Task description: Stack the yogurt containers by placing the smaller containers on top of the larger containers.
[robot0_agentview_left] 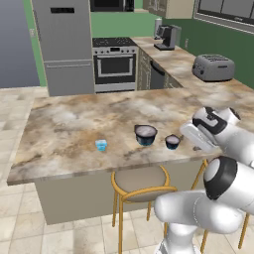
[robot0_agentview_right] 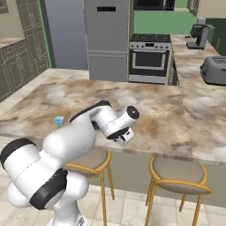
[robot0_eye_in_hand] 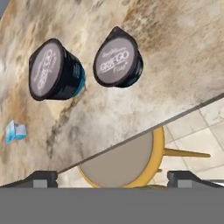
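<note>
Upright on the marble counter (robot0_agentview_left: 64,124) near its front edge stand three yogurt tubs in a row, lids facing up: the widest dark-blue tub (robot0_agentview_left: 146,134), the smaller dark-blue tub (robot0_agentview_left: 172,142) just beside it, and the tiny light-blue cup (robot0_agentview_left: 101,145) well apart on the other side. Nothing lies between them. The gripper (robot0_eye_in_hand: 112,177) hovers above the counter edge, jaws spread wide and empty. Below the edge stands a yellow-framed stool (robot0_agentview_left: 141,182); a toaster (robot0_agentview_left: 214,67) sits on the far counter.
</note>
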